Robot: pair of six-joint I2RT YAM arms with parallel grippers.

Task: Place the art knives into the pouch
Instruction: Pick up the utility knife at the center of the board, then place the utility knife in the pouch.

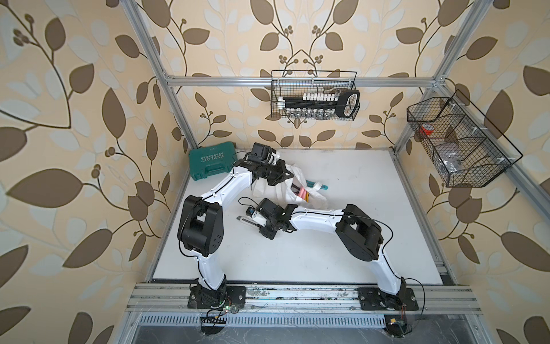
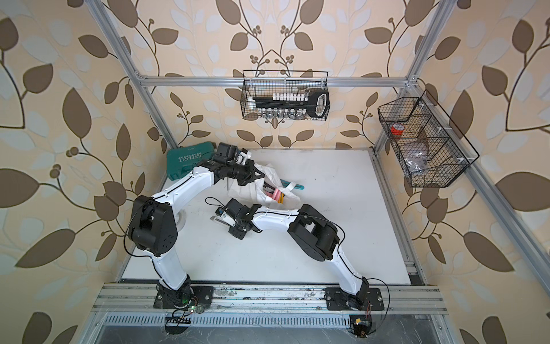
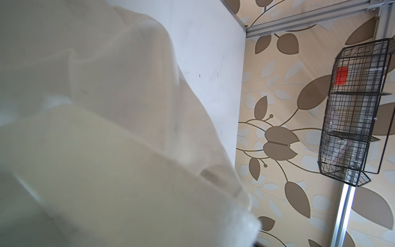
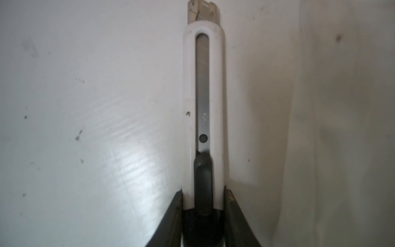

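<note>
Now, knife (image 4: 217,96): white body, dark slider, a metal nose at the far end. It is low at mid-table, in front of the pouch (image 1: 275,193) and outside it. Whether it rests on the table (image 1: 342,238) or is just off it, I cannot tell.
right gripper (image 4: 203,191): jaws closing on the knife's rear end, a finger against each long side.
right arm: bent low over the table, wrist pointing toward the left side.
pouch: white cloth, crumpled, in the back-left part of the table, near the knife but apart from it. Its mouth is open toward the right, one edge lifted.
left gripper (image 1: 291,175): jaws together, pinching the pouch's raised edge. Cloth fills most of the left wrist view.
inside pouch: a pink item (image 1: 303,193) and something yellow beside it show in the mouth in both top views.
teal bar (image 1: 323,186): on the table just right of the pouch, a white handle loop across it.
case (image 1: 209,163): green, closed, in the back-left corner beside the left arm.
back basket (image 1: 315,95): wire, hung on the rail, holding a black rack of white pieces.
side basket (image 1: 458,143): wire, on the right frame, a red roll (image 1: 427,130) in one compartment.
</note>
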